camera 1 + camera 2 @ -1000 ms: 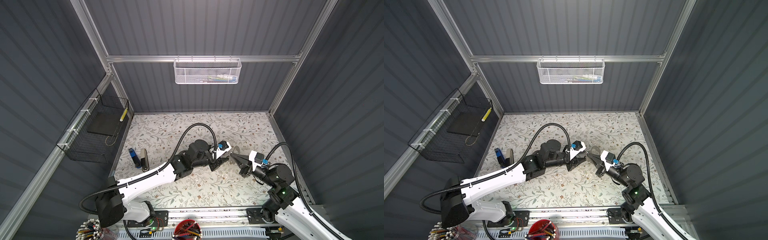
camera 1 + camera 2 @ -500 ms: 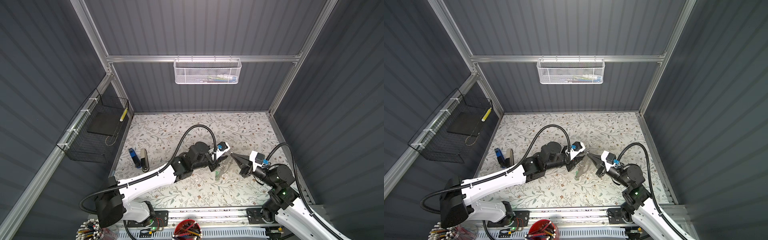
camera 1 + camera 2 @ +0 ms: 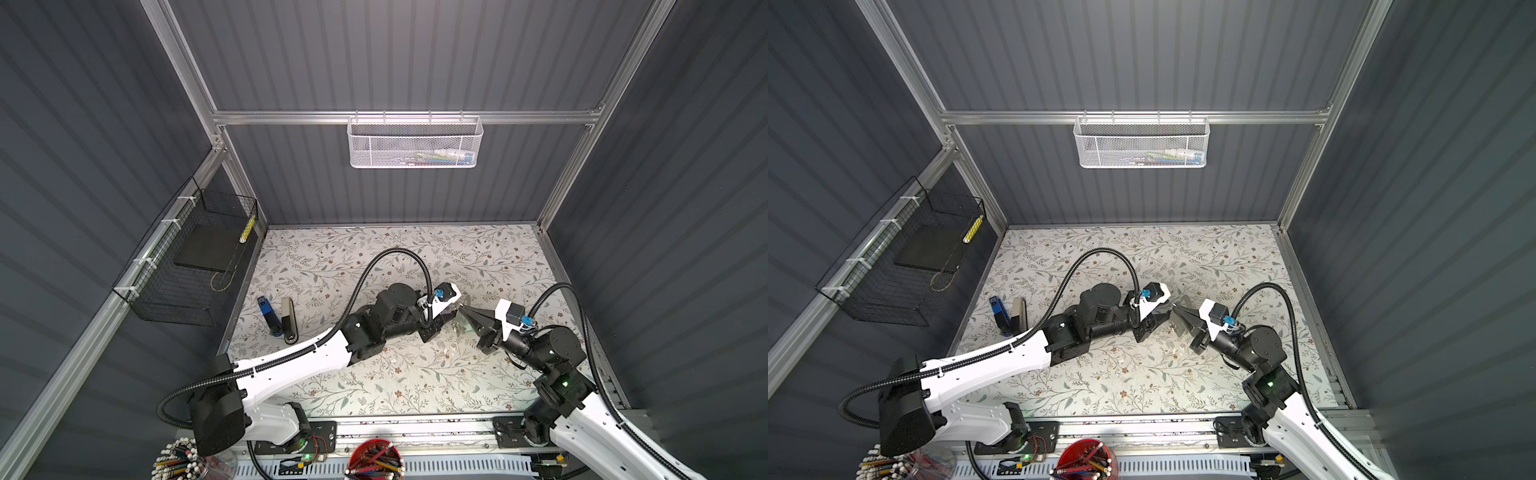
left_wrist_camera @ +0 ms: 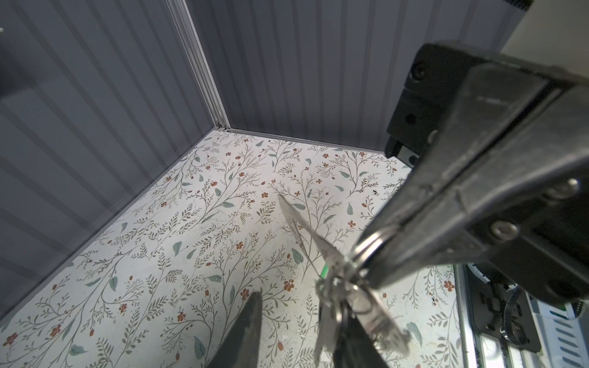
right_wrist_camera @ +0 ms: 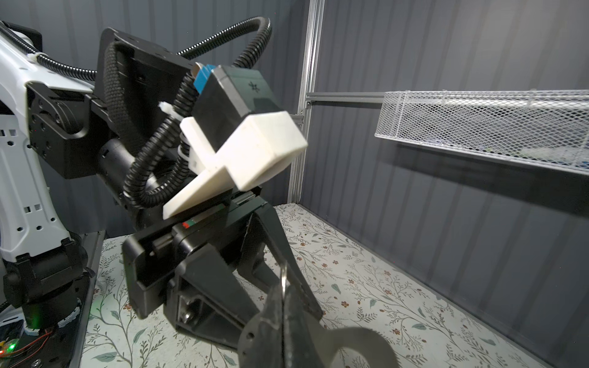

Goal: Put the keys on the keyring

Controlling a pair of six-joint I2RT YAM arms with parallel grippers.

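While right tool [image 4: 377, 255] pinches ring [image 4: 366, 243], keys [image 4: 336, 286] dangling

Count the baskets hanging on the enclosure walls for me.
2. A white mesh basket hangs on the back wall; a black wire basket hangs on the left wall. None seem hidden.

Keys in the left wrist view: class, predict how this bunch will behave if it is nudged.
The keys hang from a wire ring pinched by the right gripper, so a nudge would probably set them swinging and twisting. Their thin metal blades look stiff, likely light. They splay apart, so they may snag.
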